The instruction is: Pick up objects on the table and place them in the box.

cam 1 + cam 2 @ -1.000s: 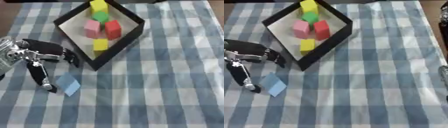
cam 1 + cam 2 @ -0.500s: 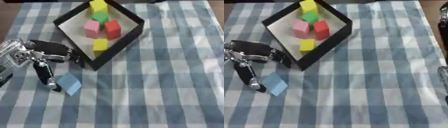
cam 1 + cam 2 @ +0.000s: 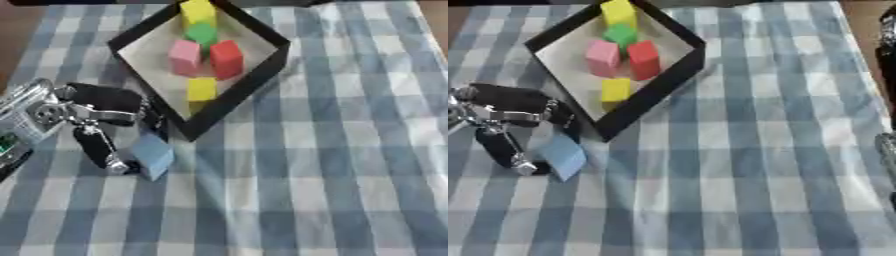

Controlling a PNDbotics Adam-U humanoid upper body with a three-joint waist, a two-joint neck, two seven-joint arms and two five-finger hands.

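A black box with a pale floor stands at the top middle of the checked cloth. Inside it are two yellow blocks, a pink block, a red block and a green block. A light blue block sits just below the box's near corner. My left hand comes in from the left. Its thumb lies against the block's left side and its curled fingers reach over the top, pinching it. Only a grey sliver of my right hand shows at the right edge.
The blue and white checked cloth covers the table, with brown tabletop showing at the upper left. A dark shape stands at the upper right edge.
My left hand has closed in on the blue block, and hand and block have shifted up and right toward the box's near corner.
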